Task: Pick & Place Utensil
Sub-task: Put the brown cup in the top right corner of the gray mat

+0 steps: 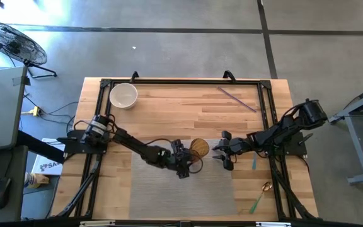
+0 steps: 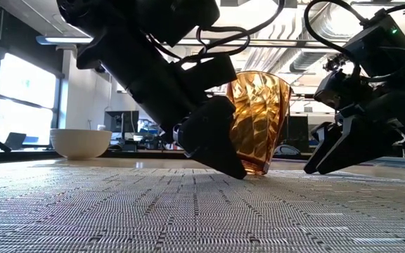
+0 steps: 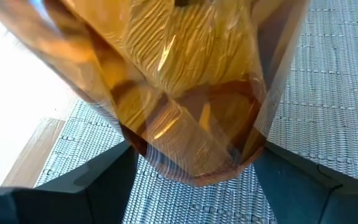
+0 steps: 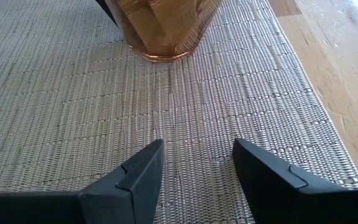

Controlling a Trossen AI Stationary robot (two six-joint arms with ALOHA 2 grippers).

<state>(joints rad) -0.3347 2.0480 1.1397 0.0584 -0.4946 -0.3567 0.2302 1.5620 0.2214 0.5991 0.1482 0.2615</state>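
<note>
Utensils (image 1: 258, 202) lie beside grey mat (image 1: 162, 189), untouched. Left gripper (image 1: 183, 165) clasps amber cup (image 1: 198, 148) on mat. Right gripper (image 1: 222, 153) just beside cup, fingers spread, empty.

One amber cup (image 1: 199, 147), one white bowl (image 1: 123, 96), one mat (image 1: 169, 195)

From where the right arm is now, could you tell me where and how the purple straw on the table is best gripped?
Grip the purple straw mid-length from straight above, fingers across its thin shaft: it lies flat and diagonal on bare wood, nothing touching it. The right gripper is open and empty over the mat.
</note>
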